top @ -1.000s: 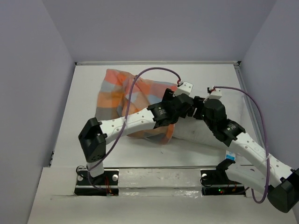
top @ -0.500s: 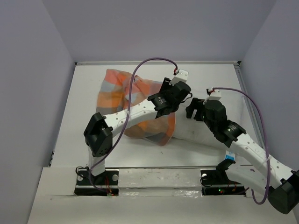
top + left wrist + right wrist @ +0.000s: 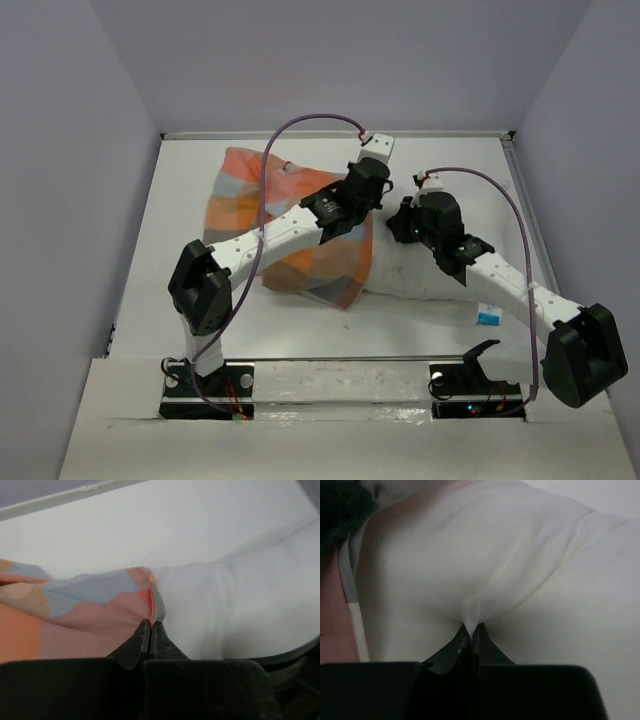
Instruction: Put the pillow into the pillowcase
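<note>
On the table (image 3: 175, 185), the pillow (image 3: 400, 282) lies partly inside the pillowcase (image 3: 245, 195). Both arms reach inward over them: the left gripper (image 3: 151, 626) pinches the pillowcase's edge, the right gripper (image 3: 471, 630) pinches a pillow fold

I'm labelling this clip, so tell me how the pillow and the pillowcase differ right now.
The pillowcase is checked orange, blue and grey; the pillow is plain white. The pillowcase creases thinly; the pillow bulges. The left hand pinches the pillowcase's edge; the right hand pinches a fold of the pillow. Both are soft cloth, touching where the hands grip.
</note>
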